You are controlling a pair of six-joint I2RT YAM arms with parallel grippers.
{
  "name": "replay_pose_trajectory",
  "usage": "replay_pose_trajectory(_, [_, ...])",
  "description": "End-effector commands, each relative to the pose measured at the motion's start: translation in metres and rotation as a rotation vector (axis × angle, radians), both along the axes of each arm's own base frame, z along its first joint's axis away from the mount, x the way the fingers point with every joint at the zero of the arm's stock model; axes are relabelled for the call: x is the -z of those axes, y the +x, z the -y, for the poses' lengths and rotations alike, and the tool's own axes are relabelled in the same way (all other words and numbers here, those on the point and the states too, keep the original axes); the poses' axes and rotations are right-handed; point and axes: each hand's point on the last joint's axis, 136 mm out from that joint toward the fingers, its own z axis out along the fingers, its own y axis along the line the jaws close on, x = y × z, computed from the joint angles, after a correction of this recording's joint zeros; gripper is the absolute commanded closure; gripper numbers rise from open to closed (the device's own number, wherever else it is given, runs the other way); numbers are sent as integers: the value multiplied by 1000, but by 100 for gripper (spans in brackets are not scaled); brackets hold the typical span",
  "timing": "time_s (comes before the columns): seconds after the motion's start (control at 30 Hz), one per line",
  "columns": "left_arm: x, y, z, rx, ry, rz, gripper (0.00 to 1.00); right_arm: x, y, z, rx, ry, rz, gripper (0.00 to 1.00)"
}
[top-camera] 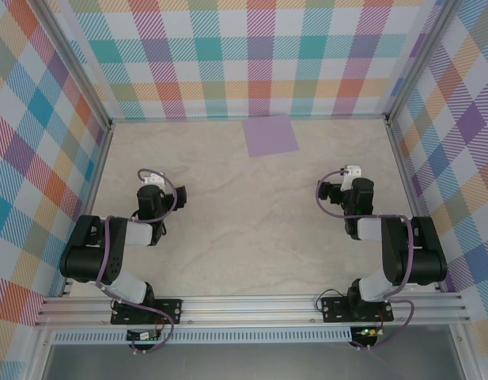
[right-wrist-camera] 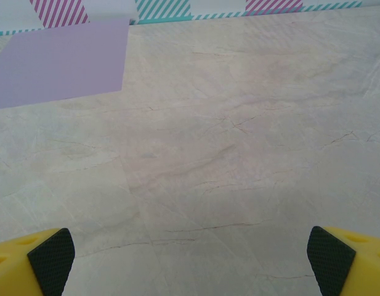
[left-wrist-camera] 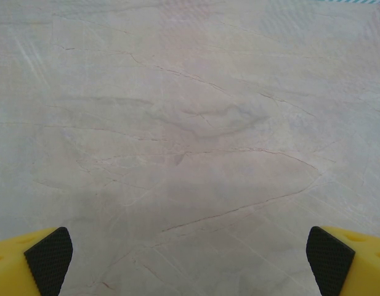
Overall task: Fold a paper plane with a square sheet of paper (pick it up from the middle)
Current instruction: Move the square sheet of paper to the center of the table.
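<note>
Top external: square sheet of paper [top-camera: 270, 134] flat (unfolded) by back wall [top-camera: 244, 63]

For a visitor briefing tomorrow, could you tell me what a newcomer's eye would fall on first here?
The bright plaid walls around the table strike first. Next is the lavender paper, lying flat by the middle of the far wall. The left gripper and right gripper hang open over the table, well short of the paper.
</note>
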Motion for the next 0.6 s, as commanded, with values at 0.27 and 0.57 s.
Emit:
replay_pose_trajectory(0.27, [-47,-3,-17,-103,-3,0,0,-27,-3,0,-9,-3,8,0])
replay_pose_trajectory(0.57, [-102,-28,-27,-265,-169,-137,0,-57,-7,-5,85,203,-291,0])
